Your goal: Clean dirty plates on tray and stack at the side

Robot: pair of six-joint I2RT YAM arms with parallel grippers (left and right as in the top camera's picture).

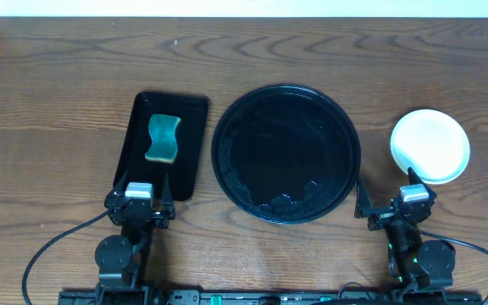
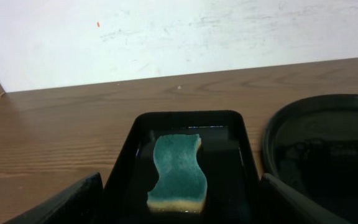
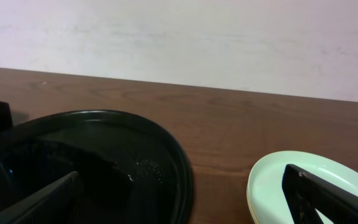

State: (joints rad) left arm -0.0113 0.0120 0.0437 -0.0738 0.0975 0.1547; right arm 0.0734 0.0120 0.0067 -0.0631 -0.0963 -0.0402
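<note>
At the right side of the bench [image 1: 58, 102], well apart from the empty round tray [image 1: 286, 144], the plates [image 1: 430, 144] are sitting in a stack. We are judging the cleaning and stacking to be finishing, with the next move calling for nothing more than a check for smudges. The left gripper [image 1: 142, 188] and right gripper [image 1: 388, 193] are resting near the front edge, jaws open and gripping nothing, while the sponge [image 1: 163, 138] is lying in the rectangular tray [image 1: 189, 161]. We are failing to count the stack, since overhead glare is washing it out and the right wrist view is cutting it off.
</note>
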